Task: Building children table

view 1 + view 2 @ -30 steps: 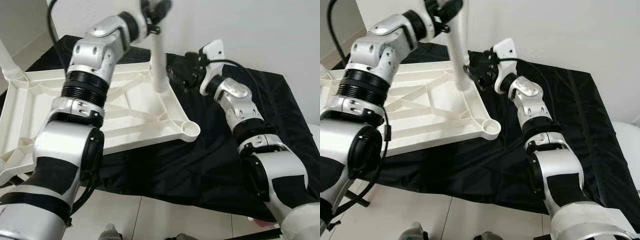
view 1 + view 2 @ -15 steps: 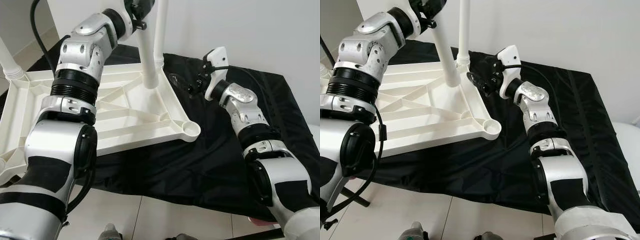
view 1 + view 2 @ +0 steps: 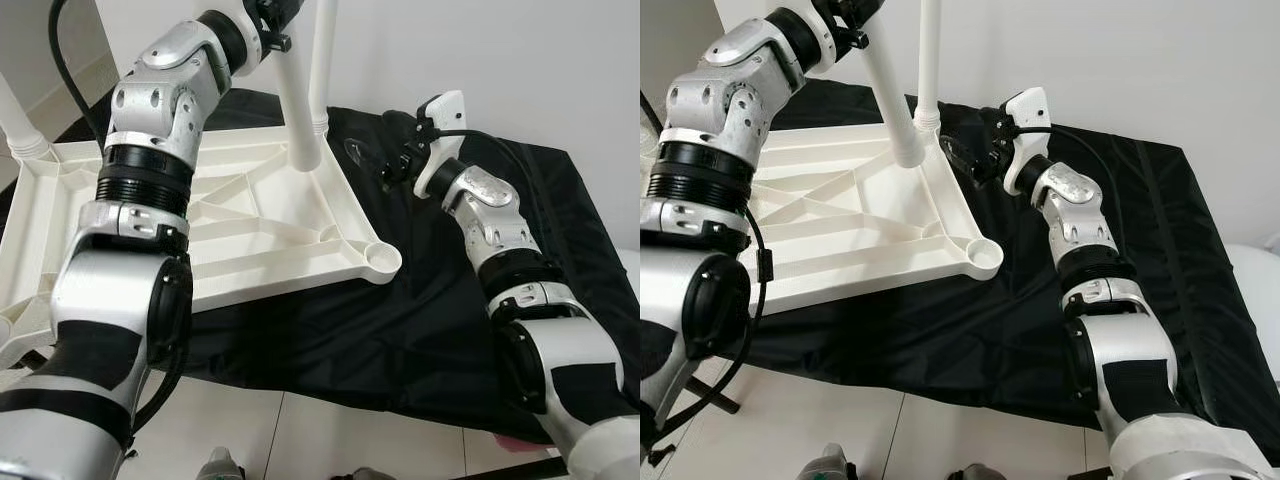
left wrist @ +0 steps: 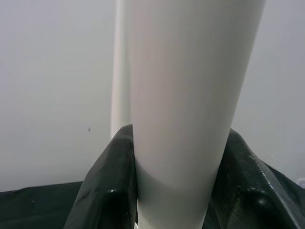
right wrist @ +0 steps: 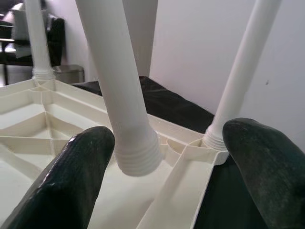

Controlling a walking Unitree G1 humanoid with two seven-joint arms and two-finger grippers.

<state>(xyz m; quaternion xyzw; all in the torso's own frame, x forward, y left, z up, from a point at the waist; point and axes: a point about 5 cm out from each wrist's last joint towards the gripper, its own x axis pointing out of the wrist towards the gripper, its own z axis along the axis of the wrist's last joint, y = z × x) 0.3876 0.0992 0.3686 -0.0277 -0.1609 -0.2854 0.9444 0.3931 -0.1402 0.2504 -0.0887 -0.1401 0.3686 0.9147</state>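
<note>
The white table top (image 3: pixel 250 225) lies upside down on a black cloth (image 3: pixel 430 320). One white leg (image 3: pixel 322 60) stands screwed into its far corner, and another leg (image 3: pixel 15 120) stands at the far left. My left gripper (image 3: pixel 280 20), up high, is shut on a third white leg (image 3: pixel 295 100). That leg is tilted, and its threaded end (image 5: pixel 138 152) hangs close over the ribs beside the far corner. In the left wrist view the leg (image 4: pixel 186 119) sits between the black fingers (image 4: pixel 107 191). My right gripper (image 3: pixel 392 150) is open just right of that corner, holding nothing.
An empty round socket (image 3: pixel 381 258) sits at the table top's near right corner. The cloth spreads bare to the right and front. A white wall (image 3: pixel 500 60) rises close behind. Pale floor tiles (image 3: pixel 330 440) lie below the cloth's front edge.
My right gripper has barely moved. The left gripper has swung the leg's lower end slightly left, off the standing leg.
</note>
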